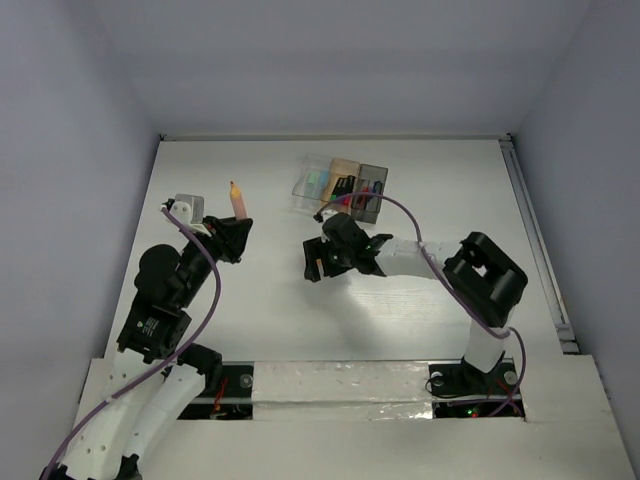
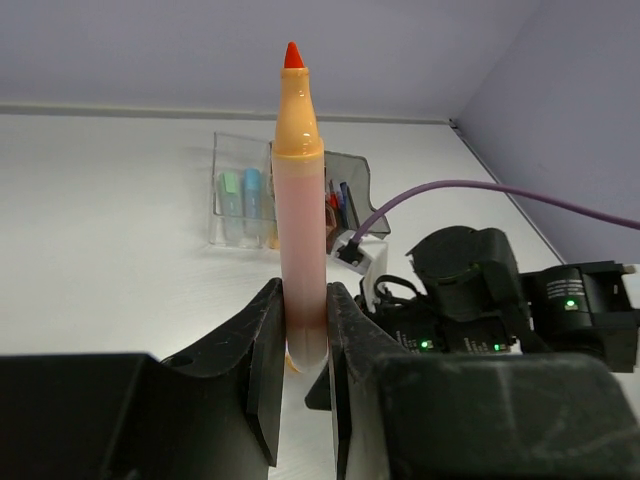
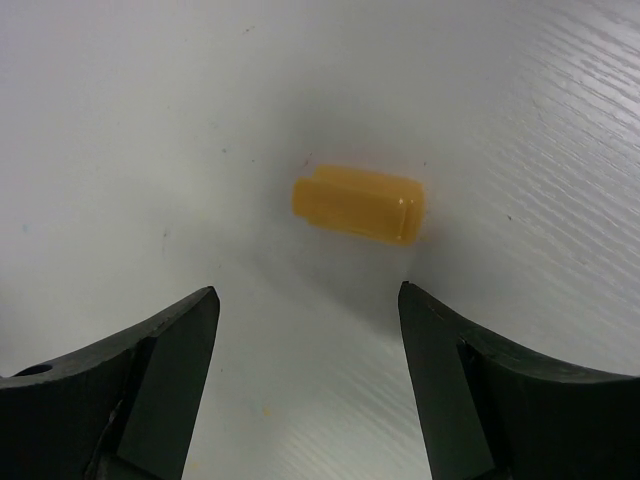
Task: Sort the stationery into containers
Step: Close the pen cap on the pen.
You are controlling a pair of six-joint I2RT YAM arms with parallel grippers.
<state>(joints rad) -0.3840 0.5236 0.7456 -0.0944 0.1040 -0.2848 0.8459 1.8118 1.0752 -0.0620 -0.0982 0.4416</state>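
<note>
Left gripper point(image 2: 303, 322) is pressed tight on an orange marker point(image 2: 300, 200), pinching it near its bottom end so it stands upright, its red tip bare and pointing up. It is held above the left side of the white table point(image 1: 250, 330).

To the right, the right gripper point(image 3: 305, 310) hangs over the table with its fingers spread wide and nothing between them. Just beyond its fingertips an orange cap point(image 3: 360, 208) lies on its side on the table, touching neither finger.

Three containers point(image 1: 300, 190) stand in a row at the far middle of the table, with coloured stationery already inside.

The cap looks small, light and hard, with smooth plastic faces, so it would likely skid or tip if nudged. Its flatter sides, at mid-length, seem the safest place to grip. The marker looks light and stiff, but its smooth barrel could pivot in so low a hold.
</note>
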